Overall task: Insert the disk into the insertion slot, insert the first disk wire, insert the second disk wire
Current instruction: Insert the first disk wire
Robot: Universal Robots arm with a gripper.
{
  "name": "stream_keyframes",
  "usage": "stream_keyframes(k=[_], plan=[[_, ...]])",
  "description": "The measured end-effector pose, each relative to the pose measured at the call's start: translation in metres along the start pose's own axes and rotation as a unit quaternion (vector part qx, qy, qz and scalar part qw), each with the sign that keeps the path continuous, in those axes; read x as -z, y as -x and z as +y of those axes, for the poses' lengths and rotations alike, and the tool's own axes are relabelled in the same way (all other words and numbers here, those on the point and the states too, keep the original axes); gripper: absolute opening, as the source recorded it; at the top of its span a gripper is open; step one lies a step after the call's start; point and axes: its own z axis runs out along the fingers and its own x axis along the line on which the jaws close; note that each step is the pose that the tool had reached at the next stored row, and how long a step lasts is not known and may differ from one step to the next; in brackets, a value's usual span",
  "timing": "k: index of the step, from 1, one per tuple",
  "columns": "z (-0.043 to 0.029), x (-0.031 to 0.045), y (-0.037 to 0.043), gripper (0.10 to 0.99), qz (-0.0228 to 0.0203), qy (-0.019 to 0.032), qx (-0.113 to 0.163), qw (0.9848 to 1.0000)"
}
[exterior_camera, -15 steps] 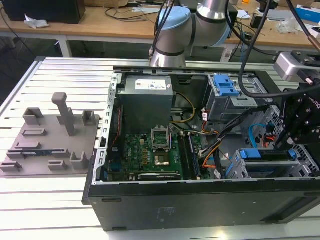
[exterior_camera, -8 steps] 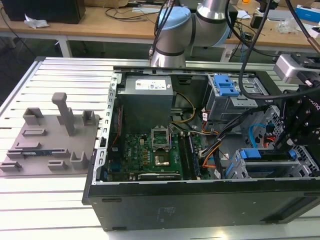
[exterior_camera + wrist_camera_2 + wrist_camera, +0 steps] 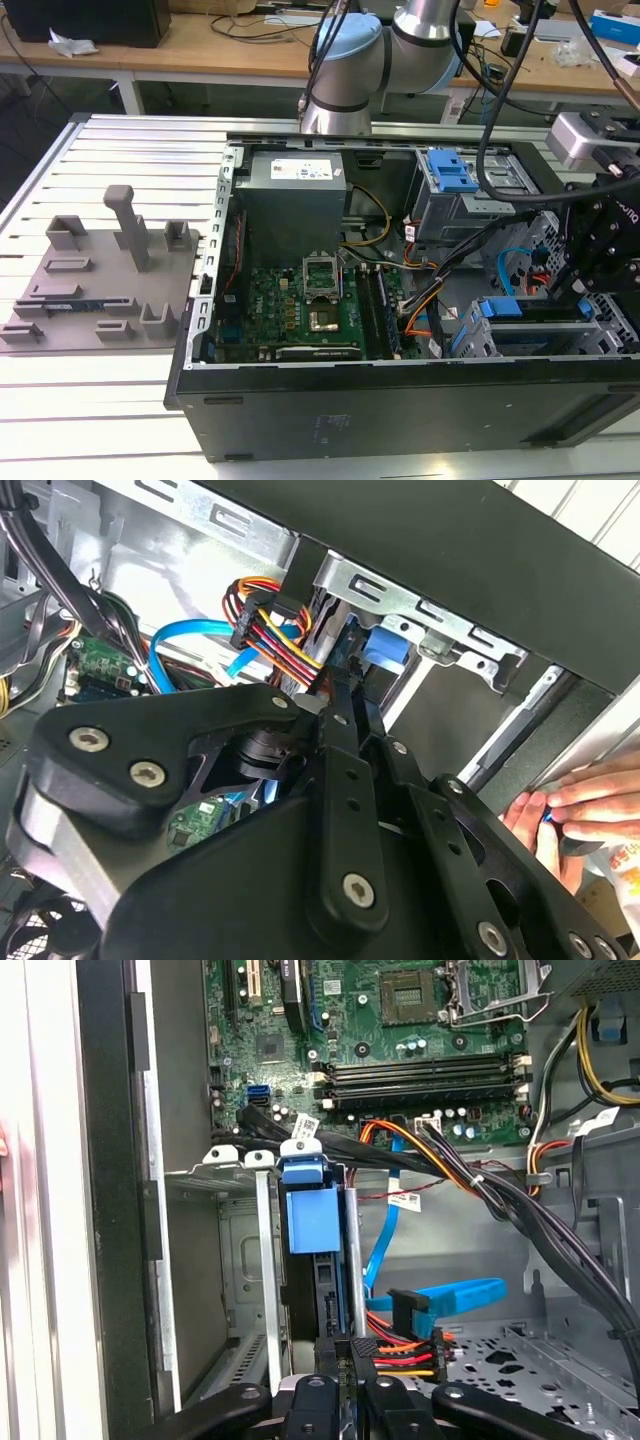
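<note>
The disk (image 3: 312, 1215) stands on edge inside the insertion slot (image 3: 240, 1260), in the computer case's (image 3: 400, 400) corner at the exterior view's right, close to the case wall. The gripper (image 3: 345, 1348) sits just at the disk's end. It is pinched nearly closed on something thin. Red and orange wires (image 3: 405, 1358) and a blue cable (image 3: 455, 1298) crowd one side of it. In the second wrist view, a person's hands are out beyond the case.
</note>
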Motion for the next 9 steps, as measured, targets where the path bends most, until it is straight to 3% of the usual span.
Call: stream_keyframes(k=[9], plan=[[-0.0003,-0.0031,-0.0032,0.169,-0.0001,0.0,0.0,1.0]])
